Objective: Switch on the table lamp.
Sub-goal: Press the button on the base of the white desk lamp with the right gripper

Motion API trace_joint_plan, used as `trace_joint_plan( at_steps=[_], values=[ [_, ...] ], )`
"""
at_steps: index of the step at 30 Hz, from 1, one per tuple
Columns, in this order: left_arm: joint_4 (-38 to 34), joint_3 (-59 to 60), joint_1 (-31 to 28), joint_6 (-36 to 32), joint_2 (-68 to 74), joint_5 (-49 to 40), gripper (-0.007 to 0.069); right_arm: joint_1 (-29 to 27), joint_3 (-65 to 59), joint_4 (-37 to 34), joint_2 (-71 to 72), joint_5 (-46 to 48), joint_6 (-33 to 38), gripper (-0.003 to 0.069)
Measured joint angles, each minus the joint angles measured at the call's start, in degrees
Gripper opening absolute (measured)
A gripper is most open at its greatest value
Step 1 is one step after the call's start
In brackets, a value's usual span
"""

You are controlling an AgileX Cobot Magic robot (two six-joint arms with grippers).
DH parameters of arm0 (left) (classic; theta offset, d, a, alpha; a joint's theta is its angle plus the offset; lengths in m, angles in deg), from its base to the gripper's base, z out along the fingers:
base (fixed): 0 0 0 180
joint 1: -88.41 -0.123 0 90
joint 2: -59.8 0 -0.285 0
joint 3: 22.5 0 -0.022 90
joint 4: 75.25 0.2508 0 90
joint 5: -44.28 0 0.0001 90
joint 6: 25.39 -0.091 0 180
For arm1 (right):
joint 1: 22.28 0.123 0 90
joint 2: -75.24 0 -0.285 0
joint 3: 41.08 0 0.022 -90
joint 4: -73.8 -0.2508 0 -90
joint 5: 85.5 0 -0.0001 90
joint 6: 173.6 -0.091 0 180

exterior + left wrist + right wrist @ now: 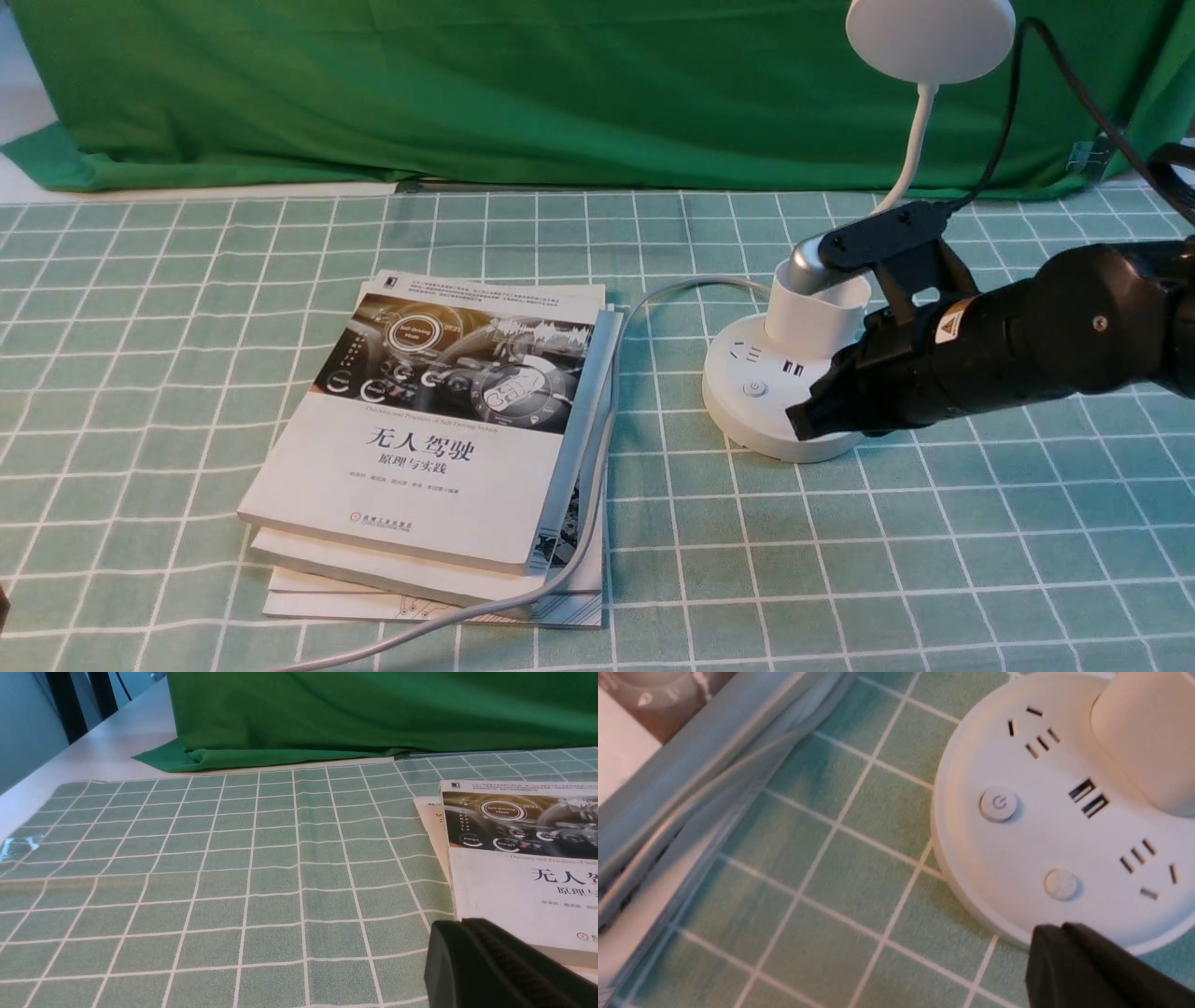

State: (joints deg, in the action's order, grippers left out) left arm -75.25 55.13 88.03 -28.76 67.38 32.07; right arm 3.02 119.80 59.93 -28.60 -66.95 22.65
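Note:
The white table lamp stands at the right, with its disc head (930,37) on a thin gooseneck (910,149), a cup-shaped holder (822,322) and a round base (747,420). The base (994,868) carries sockets, a power-symbol button (999,804) and a plain round button (1059,884). My right gripper (801,422) is shut and empty. Its tip (1057,933) sits at the base's near rim, just short of the plain button. In the left wrist view my left gripper (460,926) is shut on nothing, well above the table beside the books.
A stack of books (439,448) lies left of the lamp, and the lamp's white cord (597,448) runs along its right side to the front edge. A green backdrop (467,84) closes the back. The checked cloth (233,882) covers the table.

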Motion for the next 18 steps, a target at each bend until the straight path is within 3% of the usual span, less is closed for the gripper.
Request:
trace_joint_plan(
  at_steps=[18],
  values=[
    [0.00, 0.00, 0.00, 0.00, 0.00, 0.00, 0.0021, -0.92, 0.78, 0.57, -7.57, -8.04, 0.00, 0.0028]
  ],
)
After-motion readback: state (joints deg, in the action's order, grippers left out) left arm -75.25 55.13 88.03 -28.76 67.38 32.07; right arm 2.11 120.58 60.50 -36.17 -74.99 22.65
